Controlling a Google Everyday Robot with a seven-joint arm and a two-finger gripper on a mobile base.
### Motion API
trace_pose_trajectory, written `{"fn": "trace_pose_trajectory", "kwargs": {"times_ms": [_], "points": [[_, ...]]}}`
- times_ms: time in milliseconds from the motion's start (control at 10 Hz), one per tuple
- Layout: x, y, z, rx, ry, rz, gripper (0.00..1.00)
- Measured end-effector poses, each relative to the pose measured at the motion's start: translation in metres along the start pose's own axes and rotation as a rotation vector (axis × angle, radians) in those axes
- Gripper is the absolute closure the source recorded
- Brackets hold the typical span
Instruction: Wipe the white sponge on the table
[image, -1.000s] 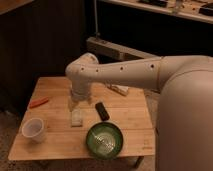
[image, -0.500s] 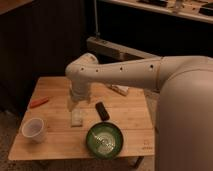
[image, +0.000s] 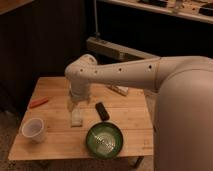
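Note:
The white sponge (image: 76, 119) lies flat on the light wooden table (image: 55, 145), left of centre. My gripper (image: 75, 106) hangs from the white arm straight down over the sponge's far end and is well clear of it. The lower part of the sponge shows in front of the gripper.
A translucent white cup (image: 34, 129) stands at the front left. A green bowl (image: 104, 140) sits at the front, right of the sponge. A small black object (image: 102, 111) lies beside the sponge. An orange-red tool (image: 38, 103) lies at the left edge, a pale flat item (image: 119, 90) at the back.

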Motion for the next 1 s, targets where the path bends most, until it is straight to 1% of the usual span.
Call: {"fn": "trace_pose_trajectory", "kwargs": {"times_ms": [100, 300, 600, 800, 1000], "points": [[-0.002, -0.001, 0.002, 0.012, -0.013, 0.015, 0.35], [-0.017, 0.006, 0.019, 0.035, -0.042, 0.028, 0.35], [-0.028, 0.008, 0.040, 0.066, -0.062, 0.036, 0.35], [-0.033, 0.009, 0.054, 0.078, -0.056, 0.025, 0.35], [-0.038, 0.002, 0.077, 0.085, -0.027, 0.017, 0.35]]}}
